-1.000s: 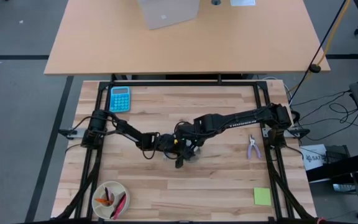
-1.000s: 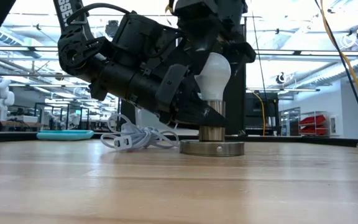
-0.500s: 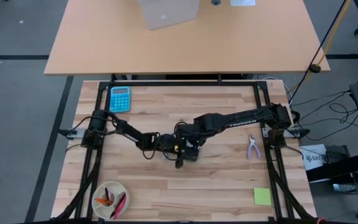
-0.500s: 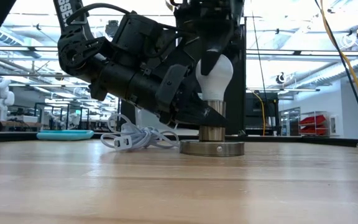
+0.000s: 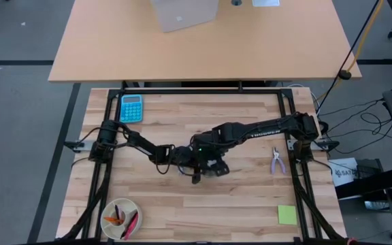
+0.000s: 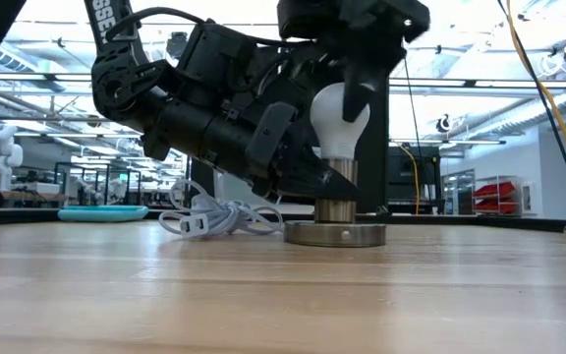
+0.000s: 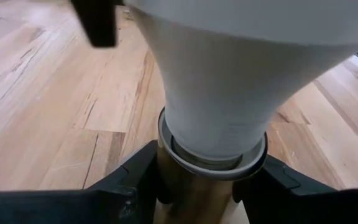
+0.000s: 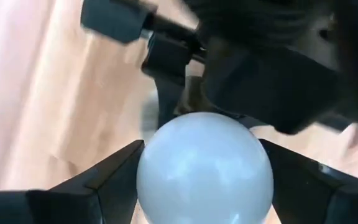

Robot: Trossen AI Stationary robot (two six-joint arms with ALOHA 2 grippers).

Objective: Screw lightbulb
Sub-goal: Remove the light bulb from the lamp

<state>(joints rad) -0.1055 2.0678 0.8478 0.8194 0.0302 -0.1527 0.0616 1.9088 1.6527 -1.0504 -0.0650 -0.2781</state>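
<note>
White frosted pear-shaped lightbulb (image 6: 340, 116) stands upright in the round grey metal socket (image 6: 335, 233).

High view: right arm has rotated since a second ago.

Low view: right gripper (image 6: 354, 93) turned, so mid-twist.

Wrist views: left gripper (image 7: 197, 193) clamps the socket collar; right fingers (image 8: 98, 180) pinch the globe.

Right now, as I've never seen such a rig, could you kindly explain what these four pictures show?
Two dark robot arms work at a wooden table. One camera looks straight down, one sits at table height, and one rides on each wrist. The left end effector clamps the brass socket on its round metal base. The right end effector, coming from above, has its fingers on either side of the white lightbulb standing in that socket. Also there: a coiled white cable, a teal calculator, pliers, a green sticky note and a bowl.
</note>
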